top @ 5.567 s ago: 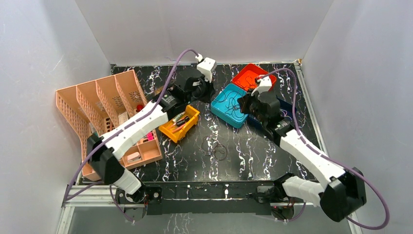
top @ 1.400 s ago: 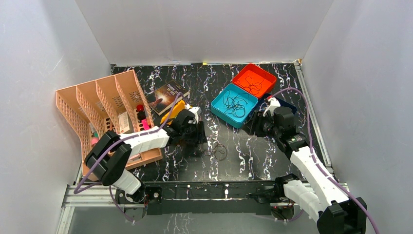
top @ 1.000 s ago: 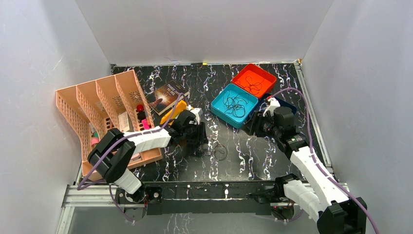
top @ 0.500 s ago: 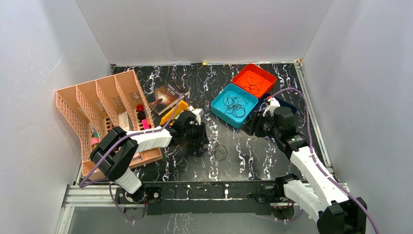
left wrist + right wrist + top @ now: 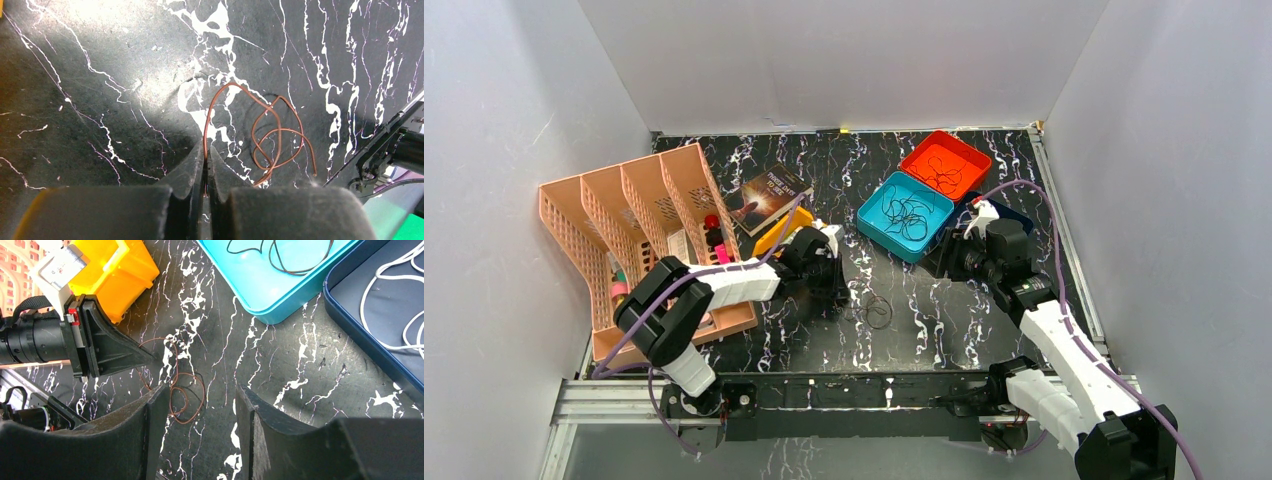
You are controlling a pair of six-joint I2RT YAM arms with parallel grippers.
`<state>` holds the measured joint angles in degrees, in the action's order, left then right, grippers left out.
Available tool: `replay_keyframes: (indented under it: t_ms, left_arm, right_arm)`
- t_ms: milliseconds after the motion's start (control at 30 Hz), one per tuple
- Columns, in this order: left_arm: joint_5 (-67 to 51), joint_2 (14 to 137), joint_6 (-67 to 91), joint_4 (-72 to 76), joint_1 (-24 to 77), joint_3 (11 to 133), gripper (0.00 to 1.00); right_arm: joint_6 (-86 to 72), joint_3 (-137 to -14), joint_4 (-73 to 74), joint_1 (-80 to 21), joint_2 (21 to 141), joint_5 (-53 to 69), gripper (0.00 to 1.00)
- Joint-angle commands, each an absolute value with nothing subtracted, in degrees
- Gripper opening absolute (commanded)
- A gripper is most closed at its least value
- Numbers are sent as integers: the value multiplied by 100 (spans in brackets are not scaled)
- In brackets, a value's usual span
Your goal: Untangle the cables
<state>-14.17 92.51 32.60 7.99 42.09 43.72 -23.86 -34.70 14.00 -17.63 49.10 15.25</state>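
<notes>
A thin brown cable lies in curly loops on the black marbled table. My left gripper is shut on one end of the brown cable, low over the table just left of the loops. My right gripper hangs open and holds nothing, right of the loops and near the teal tray. Dark cables lie in that tray and in the red tray. White cables lie in a dark blue tray.
A pink slotted rack fills the left side. A yellow bin and a book sit just behind my left arm. White walls close in the table on three sides.
My left gripper has crept right toward the loops and its jaws have shut on the brown cable's end. The right arm has moved lower and its gripper has opened.
</notes>
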Motion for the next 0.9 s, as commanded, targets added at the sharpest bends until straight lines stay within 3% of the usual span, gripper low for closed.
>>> replay_keyframes:
  t_ms: [0,367,667,867]
  left_arm:
    - [-1329,9082,3011,354,4174,4739,0]
    - [-896,8115,2515,-512,4170,5300,0]
    - [-662,7546,2332,-1055,4169,5777,0]
    - [-628,7330,2252,-1285,4175,5968,0]
  right_arm:
    - [-2409,-3362,1055,-1731,4737,1646,60]
    - [-2659,-3005,101,-1980,4705,1906,70]
    - [-2929,-3026,-1239,-3738,5426,626,72]
    - [-3090,-2885,-2849,-3911,5838,264,73]
